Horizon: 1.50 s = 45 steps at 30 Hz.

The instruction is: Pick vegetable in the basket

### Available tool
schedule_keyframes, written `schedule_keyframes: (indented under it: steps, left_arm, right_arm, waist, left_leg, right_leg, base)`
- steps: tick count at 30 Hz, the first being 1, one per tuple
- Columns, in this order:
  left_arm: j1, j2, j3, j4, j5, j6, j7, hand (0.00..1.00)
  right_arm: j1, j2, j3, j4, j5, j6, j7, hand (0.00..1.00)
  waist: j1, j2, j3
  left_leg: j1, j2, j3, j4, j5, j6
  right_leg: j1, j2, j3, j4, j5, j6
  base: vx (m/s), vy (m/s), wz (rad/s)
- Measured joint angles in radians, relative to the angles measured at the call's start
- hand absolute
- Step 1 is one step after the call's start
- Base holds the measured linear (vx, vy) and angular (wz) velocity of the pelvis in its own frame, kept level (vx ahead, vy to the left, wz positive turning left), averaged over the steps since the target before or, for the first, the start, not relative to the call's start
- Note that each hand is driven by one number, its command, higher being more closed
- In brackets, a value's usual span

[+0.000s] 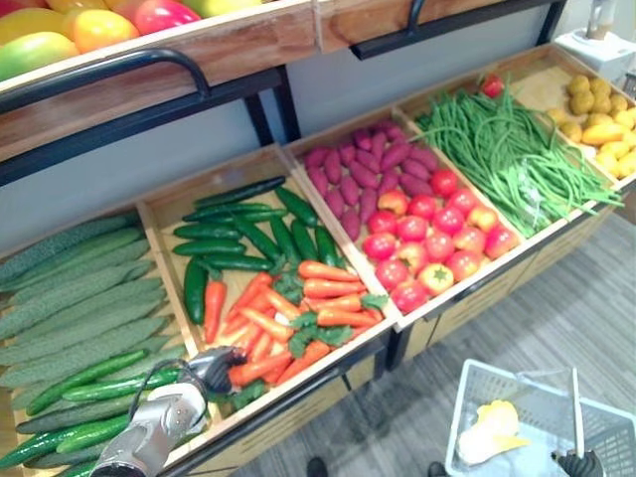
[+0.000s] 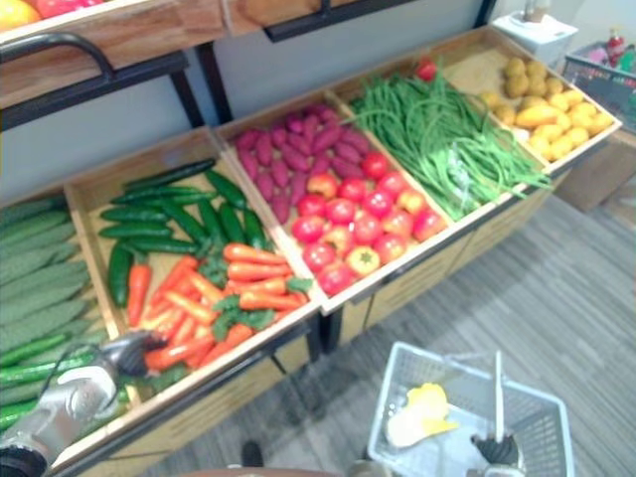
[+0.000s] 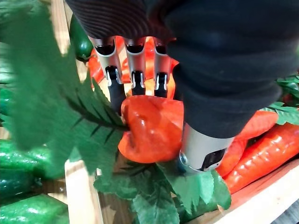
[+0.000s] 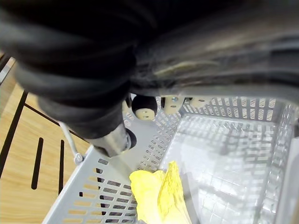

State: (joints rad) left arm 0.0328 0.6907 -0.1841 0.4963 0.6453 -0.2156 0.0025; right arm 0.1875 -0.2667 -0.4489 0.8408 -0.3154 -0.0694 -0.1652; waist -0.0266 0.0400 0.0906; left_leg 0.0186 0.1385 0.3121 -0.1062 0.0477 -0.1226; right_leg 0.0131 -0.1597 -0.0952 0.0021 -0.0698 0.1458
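Observation:
My left hand [image 1: 211, 370] reaches into the front of the carrot compartment. In the left wrist view its fingers [image 3: 135, 70] and thumb [image 3: 205, 149] are curled round the leafy top end of an orange carrot [image 3: 149, 128], which still lies among the other carrots [image 1: 298, 313]. A pale plastic basket [image 1: 477, 383] hangs low at the right in front of the stand, with a yellow vegetable [image 1: 492, 427] lying in it. My right hand [image 1: 578, 464] grips the basket's handle [image 1: 575, 412] from above.
The wooden stand holds green cucumbers [image 1: 70, 308], dark cucumbers [image 1: 234, 238], purple sweet potatoes [image 1: 363, 174], tomatoes [image 1: 432, 238], green beans [image 1: 507, 149] and yellow produce [image 1: 601, 124]. A wooden divider [image 1: 169, 298] borders the carrots. A fruit shelf [image 1: 149, 60] overhangs the back.

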Motion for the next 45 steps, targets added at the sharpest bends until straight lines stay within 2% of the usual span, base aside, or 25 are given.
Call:
schedule_keyframes:
  steps: [14, 21, 30, 45]
  left_arm:
    - [0.016, -0.020, 0.045, 0.012, 0.005, 0.003, 0.021, 1.00]
    - [0.086, -0.002, 0.158, -0.290, 0.001, -0.005, 0.014, 1.00]
    - [0.098, 0.060, 0.207, -0.417, 0.005, -0.016, 0.017, 1.00]
    - [0.122, 0.059, 0.231, -0.577, 0.001, -0.030, 0.055, 1.00]
  right_arm:
    - [-0.008, 0.000, 0.000, 0.001, -0.001, 0.000, 0.001, 1.00]
    - [-0.008, 0.000, -0.023, -0.001, -0.002, 0.004, 0.002, 1.00]
    - [-0.005, 0.000, -0.050, -0.001, -0.002, 0.006, 0.005, 1.00]
    - [0.011, 0.015, -0.053, -0.001, -0.002, 0.007, 0.007, 1.00]
  waist:
    - [-0.005, 0.000, 0.000]
    - [0.000, 0.008, -0.007]
    - [0.002, 0.022, -0.022]
    - [0.004, -0.003, -0.058]
  left_leg:
    - [0.003, -0.003, -0.022, 0.000, 0.000, 0.001]
    - [0.002, -0.005, -0.034, 0.000, 0.001, 0.001]
    - [0.003, -0.005, -0.053, 0.000, 0.005, 0.005]
    - [-0.001, -0.003, -0.050, 0.000, 0.008, 0.004]
  right_leg:
    - [0.006, -0.002, -0.010, 0.000, 0.000, 0.000]
    - [0.013, -0.003, -0.021, -0.001, 0.000, 0.000]
    - [0.028, -0.003, -0.037, 0.000, 0.000, 0.000]
    - [0.024, -0.001, -0.029, 0.003, 0.000, 0.000]
  base:
    - [0.00, 0.000, 0.02]
    - [0.01, -0.003, 0.03]
    - [0.00, -0.003, 0.05]
    - [0.00, 0.000, 0.00]
